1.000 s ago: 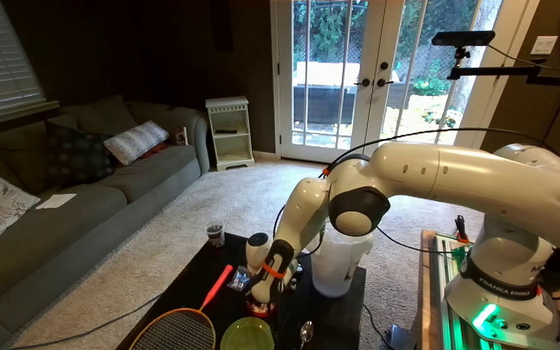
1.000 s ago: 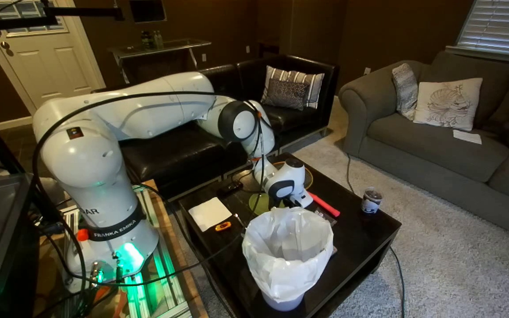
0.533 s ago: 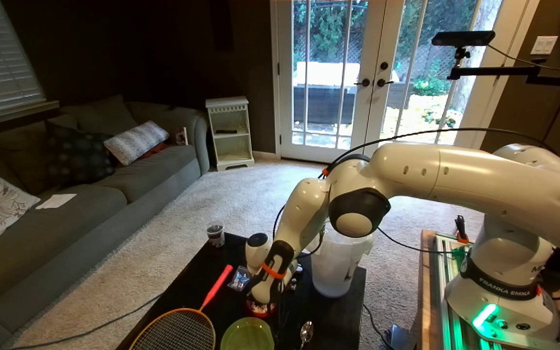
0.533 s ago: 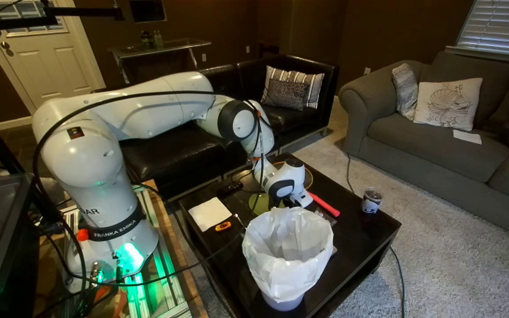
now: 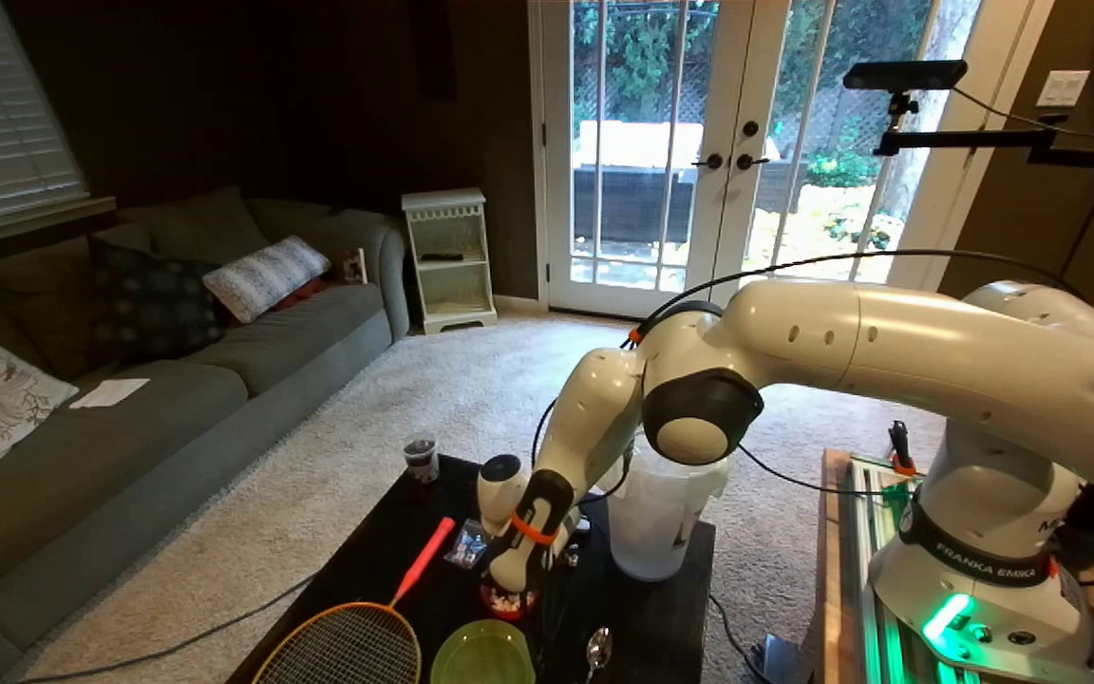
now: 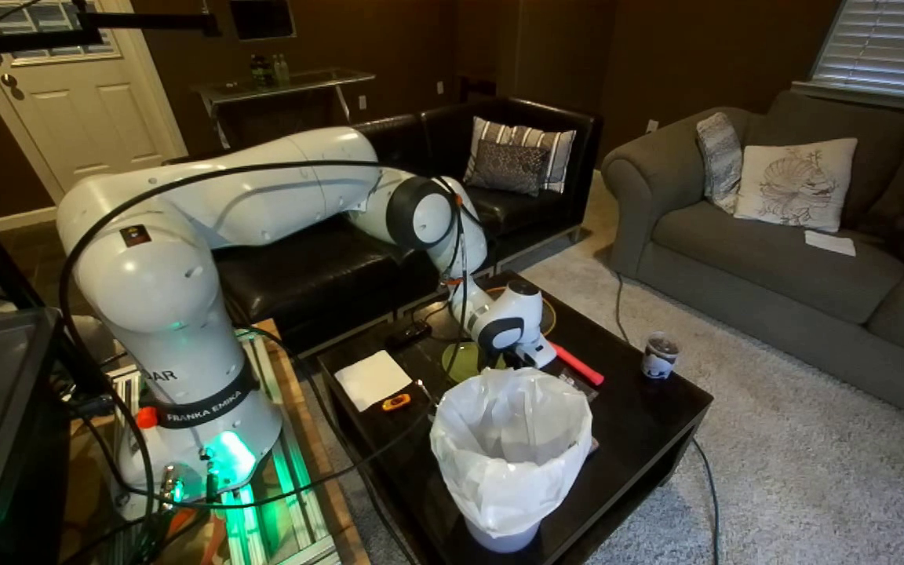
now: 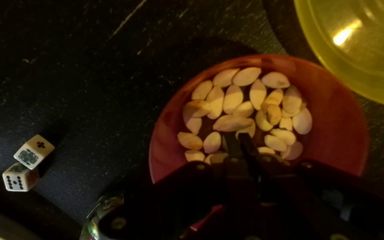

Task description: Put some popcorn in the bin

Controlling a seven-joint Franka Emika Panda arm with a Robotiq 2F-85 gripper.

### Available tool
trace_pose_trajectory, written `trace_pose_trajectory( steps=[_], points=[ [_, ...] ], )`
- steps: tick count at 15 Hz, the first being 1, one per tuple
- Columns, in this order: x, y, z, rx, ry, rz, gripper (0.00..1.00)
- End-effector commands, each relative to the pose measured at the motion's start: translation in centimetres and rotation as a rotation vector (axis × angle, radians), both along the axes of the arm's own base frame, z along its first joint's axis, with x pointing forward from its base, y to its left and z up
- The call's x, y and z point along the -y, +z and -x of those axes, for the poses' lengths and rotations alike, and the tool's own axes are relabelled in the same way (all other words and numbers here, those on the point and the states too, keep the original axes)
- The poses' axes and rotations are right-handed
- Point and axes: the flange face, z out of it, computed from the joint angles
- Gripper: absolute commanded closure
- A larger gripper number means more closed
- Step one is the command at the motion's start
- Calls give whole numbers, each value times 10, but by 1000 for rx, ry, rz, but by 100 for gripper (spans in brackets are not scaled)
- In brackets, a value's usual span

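In the wrist view a red bowl holds several pale, flat, seed-like pieces, taken here as the popcorn. My gripper reaches down into it from the bottom of that view, its fingertips close together among the pieces. One tan piece lies just beyond the tips; no piece can be made out between them. In an exterior view the red bowl shows partly under the hand. The bin, a white translucent bucket with a plastic liner, stands upright on the table, apart from the hand.
A green bowl sits right beside the red one. Two dice and a shiny round object lie nearby. Around them on the dark table are a racket, a spoon, a packet and a cup.
The hand has shifted only very slightly over the red bowl in the exterior views. Bin, bowls and the other table items stay where they were.
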Motion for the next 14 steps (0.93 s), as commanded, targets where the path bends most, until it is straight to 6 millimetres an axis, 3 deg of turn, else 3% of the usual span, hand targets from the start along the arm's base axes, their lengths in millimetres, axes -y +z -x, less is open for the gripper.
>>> trace_pose_trajectory(
  steps=[1,8,14],
  points=[
    [-1,0,-1,8,-17,13,99],
    [5,21,3,73,-26,9,99],
    [10,47,18,134,-26,25,99]
  ],
)
